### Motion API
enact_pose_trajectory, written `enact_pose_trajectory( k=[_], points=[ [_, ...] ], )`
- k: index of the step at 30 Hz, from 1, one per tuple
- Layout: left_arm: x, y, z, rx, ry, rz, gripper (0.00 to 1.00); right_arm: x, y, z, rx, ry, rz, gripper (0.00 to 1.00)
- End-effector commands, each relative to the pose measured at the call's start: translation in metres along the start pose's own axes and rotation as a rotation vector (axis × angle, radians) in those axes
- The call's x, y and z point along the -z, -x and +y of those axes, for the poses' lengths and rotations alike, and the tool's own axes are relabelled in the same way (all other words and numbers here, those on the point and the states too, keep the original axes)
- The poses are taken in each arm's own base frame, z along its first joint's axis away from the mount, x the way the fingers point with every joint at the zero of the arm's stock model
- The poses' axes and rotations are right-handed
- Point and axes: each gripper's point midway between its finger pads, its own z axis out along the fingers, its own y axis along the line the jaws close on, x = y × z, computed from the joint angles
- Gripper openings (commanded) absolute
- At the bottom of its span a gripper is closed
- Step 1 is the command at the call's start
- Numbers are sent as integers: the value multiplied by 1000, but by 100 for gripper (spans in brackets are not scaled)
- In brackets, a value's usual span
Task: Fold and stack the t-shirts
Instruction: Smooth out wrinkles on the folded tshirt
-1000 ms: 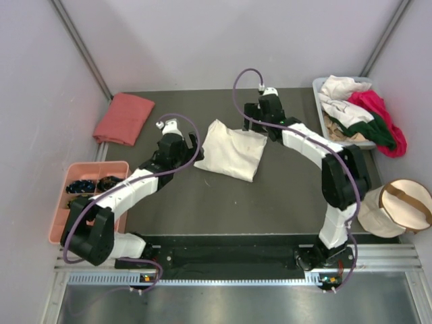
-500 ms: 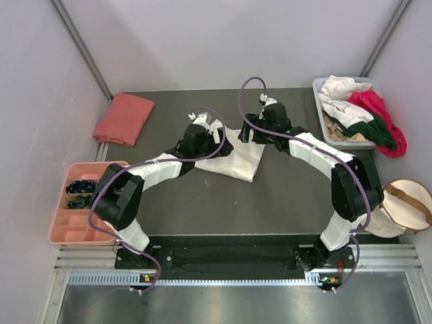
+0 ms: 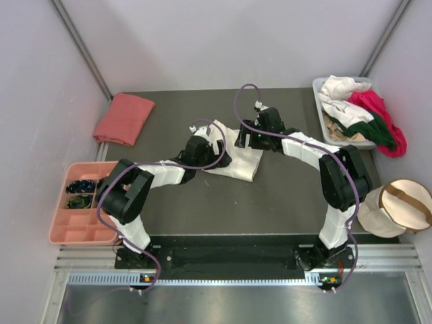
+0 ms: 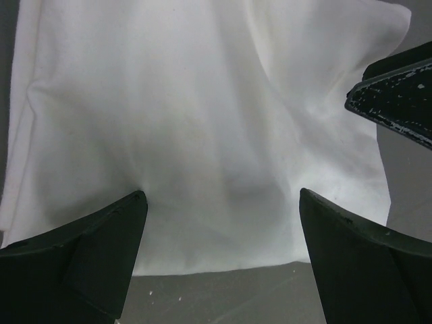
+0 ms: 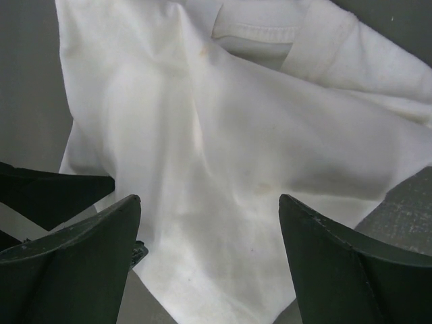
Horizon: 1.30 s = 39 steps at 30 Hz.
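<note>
As left hand [image 4: 221,196] and right hand [image 5: 209,199] gape wide, the t-shirt [image 4: 202,94] lies beneath both.

Dark table [image 3: 283,196]; cream t-shirt [image 3: 244,164] mid-table, salmon t-shirt [image 3: 123,118], grey bin [image 3: 321,108]

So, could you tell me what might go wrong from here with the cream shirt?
1. The left gripper and right gripper hang open close together over the cream-white t-shirt, each showing in the other's wrist view; they might collide.
2. The shirt lies rumpled in overlapping layers, so a pinch could catch only the top layer and skew the fold.
</note>
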Motion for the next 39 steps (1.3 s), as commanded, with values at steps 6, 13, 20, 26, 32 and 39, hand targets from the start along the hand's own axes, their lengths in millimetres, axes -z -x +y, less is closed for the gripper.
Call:
enact_pose_trajectory(
  k=[6, 13, 20, 26, 32, 39],
  points=[
    [-9, -16, 15, 22, 26, 19, 99, -15, 18, -2, 5, -23, -58, 83],
    [-4, -18, 19, 22, 41, 21, 99, -40, 15, -42, -29, -133, -34, 83],
    [3, -25, 25, 21, 63, 30, 99, -54, 16, -80, -50, -251, -37, 83],
    [5, -26, 28, 23, 73, 31, 99, -55, 20, -104, -46, -371, -38, 84],
    [7, -24, 27, 18, 75, 29, 99, -44, 33, -116, -74, -442, -58, 84],
    [17, 5, 3, 3, 32, -6, 99, 11, 79, -99, -67, -457, -221, 84]
  ],
)
